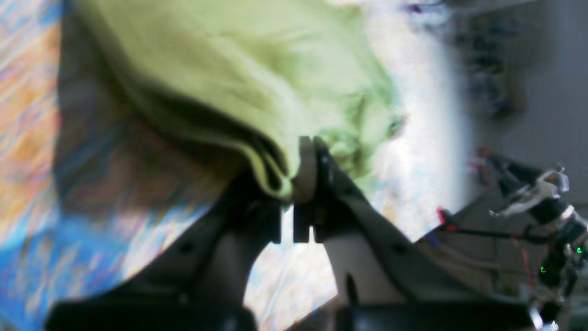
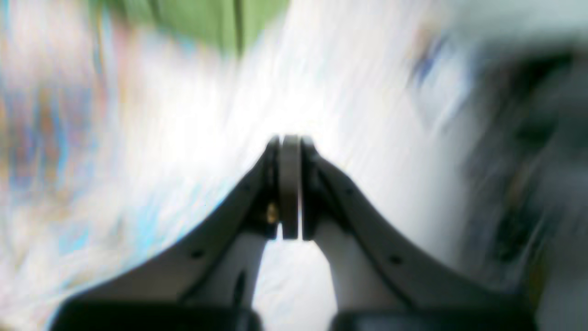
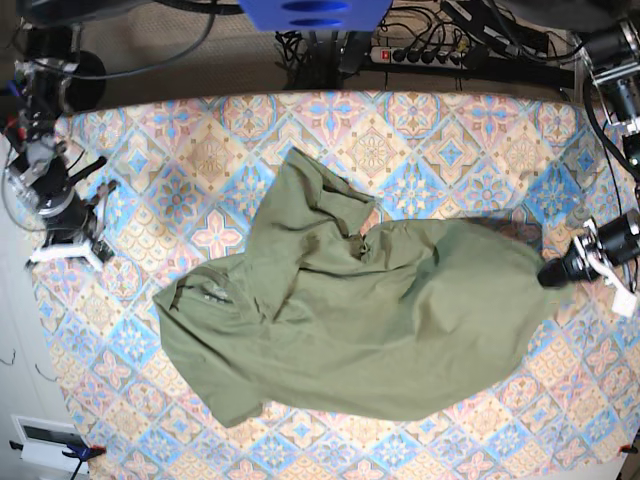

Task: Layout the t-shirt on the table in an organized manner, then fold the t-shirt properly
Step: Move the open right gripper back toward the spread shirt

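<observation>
Fabric first: the t-shirt (image 3: 370, 320) sprawls rumpled across the middle of the desk (image 3: 450, 140), neck opening toward the base view's left, one sleeve flipped up near the centre, and its far edge drawn out to the right. Over on that right side, the left tool (image 3: 553, 272) has the edge of the shirt pinched tight. The left wrist view confirms it: the left tool (image 1: 294, 184) has its jaws clamped on a bunched fold of green cloth, the t-shirt (image 1: 239, 78) hanging off them above the patterned desk (image 1: 27, 115), everything smeared with blur. Now the right tool (image 3: 70, 235), off at the desk's left edge, well apart from the shirt. Its own camera shows the right tool (image 2: 289, 184) with jaws pressed together and nothing between them, just a sliver of green t-shirt (image 2: 202, 18) at the top of the view over the washed-out desk (image 2: 138, 184).
</observation>
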### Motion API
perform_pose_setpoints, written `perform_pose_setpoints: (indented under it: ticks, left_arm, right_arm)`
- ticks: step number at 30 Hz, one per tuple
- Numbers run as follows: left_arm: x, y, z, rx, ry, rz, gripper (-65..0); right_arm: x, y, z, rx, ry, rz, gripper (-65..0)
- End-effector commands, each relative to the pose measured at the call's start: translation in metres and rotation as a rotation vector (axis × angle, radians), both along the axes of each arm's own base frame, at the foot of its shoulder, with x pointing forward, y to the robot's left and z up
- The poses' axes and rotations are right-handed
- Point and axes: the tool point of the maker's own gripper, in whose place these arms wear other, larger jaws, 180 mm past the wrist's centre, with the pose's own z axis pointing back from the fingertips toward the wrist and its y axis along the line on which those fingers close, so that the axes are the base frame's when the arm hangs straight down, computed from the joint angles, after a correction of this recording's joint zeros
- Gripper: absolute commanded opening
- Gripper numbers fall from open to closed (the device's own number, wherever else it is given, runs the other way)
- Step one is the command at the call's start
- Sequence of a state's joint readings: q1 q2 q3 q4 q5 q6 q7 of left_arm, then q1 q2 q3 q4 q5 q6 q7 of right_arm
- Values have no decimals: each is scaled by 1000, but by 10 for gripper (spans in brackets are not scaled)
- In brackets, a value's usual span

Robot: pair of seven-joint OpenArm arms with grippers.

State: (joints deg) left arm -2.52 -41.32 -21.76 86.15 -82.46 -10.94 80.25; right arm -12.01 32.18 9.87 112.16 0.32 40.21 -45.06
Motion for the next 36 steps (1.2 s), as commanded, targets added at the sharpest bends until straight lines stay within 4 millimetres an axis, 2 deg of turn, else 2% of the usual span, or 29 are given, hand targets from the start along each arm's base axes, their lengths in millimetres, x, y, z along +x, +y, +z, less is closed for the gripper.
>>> perform_pose_setpoints:
  ticks: [1,4,9,12,17,20,22,25,29,33,36]
  left_arm:
    - [-4,-3,15,0,-46,-25,-650]
    - [-22,5,4,14,-11,-3,-650]
    - [-34,14,-3,18,16,25,-650]
    - [-35,15,-4,20,21,25,-650]
    - [-35,18,-8,53,32,31,-650]
    - [-35,19,-11,64,37,35,-650]
    - [-36,19,-11,64,39,35,-650]
    - [-36,19,-11,62,39,35,-642]
    - [-36,19,-12,62,40,36,-538]
    - [-36,19,-12,60,40,36,-482]
    - [-36,19,-12,60,41,37,-459]
  right_arm:
    - [4,10,17,40,-63,39,-645]
    - [-14,17,-6,68,0,36,-646]
    - [-20,64,-29,146,54,116,-634]
    - [-15,97,-35,191,66,164,-566]
    - [-1,134,-33,267,61,152,-418]
    - [15,144,-25,306,28,141,-378]
    - [31,148,-16,326,-4,140,-374]
    - [48,154,-14,407,1,137,-374]
    - [69,155,-11,562,23,104,-374]
    - [80,148,-9,726,30,49,-374]
    - [78,144,-26,825,84,1,-374]
